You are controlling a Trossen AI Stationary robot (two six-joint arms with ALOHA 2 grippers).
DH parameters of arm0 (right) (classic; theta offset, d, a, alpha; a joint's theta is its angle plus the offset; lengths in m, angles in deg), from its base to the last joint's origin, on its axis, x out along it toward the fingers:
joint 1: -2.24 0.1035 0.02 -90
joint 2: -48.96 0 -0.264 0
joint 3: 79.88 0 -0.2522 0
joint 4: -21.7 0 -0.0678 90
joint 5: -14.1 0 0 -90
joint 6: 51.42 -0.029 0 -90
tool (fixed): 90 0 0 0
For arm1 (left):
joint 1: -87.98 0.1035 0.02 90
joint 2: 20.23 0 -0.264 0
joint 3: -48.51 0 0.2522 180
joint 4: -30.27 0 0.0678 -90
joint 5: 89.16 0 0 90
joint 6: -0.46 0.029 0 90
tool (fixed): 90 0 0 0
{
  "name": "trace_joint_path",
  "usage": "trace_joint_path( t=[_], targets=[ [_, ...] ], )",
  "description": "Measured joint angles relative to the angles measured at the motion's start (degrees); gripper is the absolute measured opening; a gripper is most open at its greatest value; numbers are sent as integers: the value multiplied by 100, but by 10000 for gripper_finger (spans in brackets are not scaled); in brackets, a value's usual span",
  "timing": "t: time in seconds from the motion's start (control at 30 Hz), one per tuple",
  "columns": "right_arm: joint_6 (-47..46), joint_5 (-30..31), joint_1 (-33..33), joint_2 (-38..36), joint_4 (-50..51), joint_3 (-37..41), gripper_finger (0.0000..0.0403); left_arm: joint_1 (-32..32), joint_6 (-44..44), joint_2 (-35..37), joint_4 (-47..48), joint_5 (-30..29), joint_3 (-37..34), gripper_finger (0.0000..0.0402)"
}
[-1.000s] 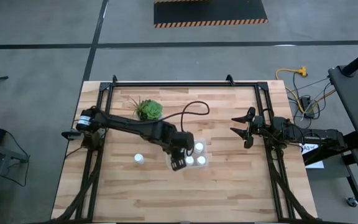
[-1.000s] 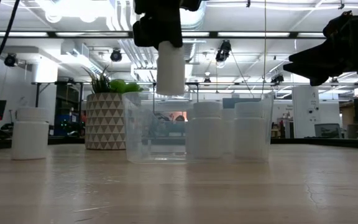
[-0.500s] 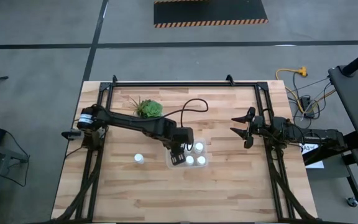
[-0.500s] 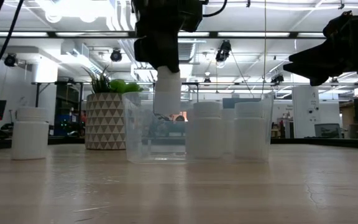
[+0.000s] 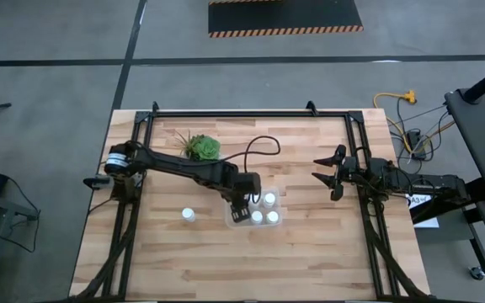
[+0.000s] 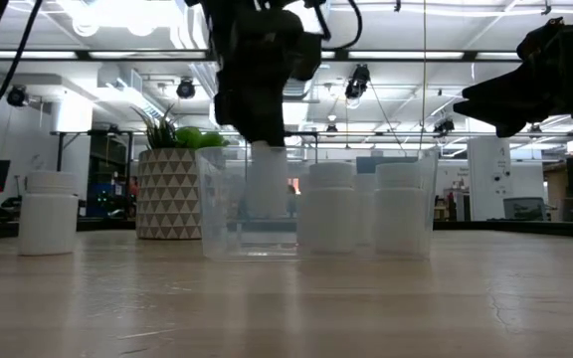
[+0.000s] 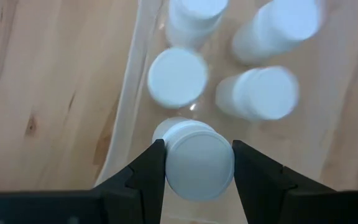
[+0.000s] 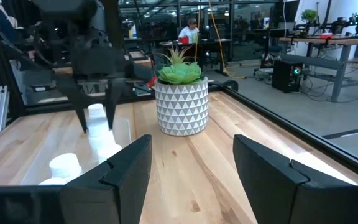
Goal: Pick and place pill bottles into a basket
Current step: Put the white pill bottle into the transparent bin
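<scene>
My left gripper (image 5: 241,210) is shut on a white pill bottle (image 6: 267,184), which stands lowered inside the clear basket (image 6: 222,224). The left wrist view shows the bottle's round cap (image 7: 199,163) between my fingers, with several other bottles (image 7: 178,78) upright on the basket's floor beyond it. One more bottle (image 5: 188,214) stands on the table to the left of the basket (image 5: 279,207). My right gripper (image 5: 322,172) is open and empty, in the air at the table's right side. My left gripper pinches the bottle between its two fingers (image 7: 148,174), one on each side just below the cap (image 7: 199,163). The fingers come from above and point down. The bottle is upright, its body inside the basket's near left corner; I cannot tell whether it rests on the floor.
A green plant in a white patterned pot (image 5: 200,148) stands at the far left of the table, behind the basket in the low view (image 6: 172,189). Black frame rails run along the table's left, right and far sides. Bare wood lies along the near edge.
My left gripper has gone down and slightly toward the far edge with the bottle. The bottle, held above the basket's rim a second ago, now stands upright inside the basket. The gripper stays shut on it.
</scene>
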Motion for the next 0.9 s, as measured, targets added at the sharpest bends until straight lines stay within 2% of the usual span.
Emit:
trace_joint_path(
  t=[0.57, 0.9],
  targets=[
    [0, -2, 0, 0, 0, 0, 215, 157, 119, 51, -121, 66, -522, 143],
    [0, -1, 1, 0, 0, 0, 215, 171, 263, 53, -121, 66, -556, 143]
  ],
)
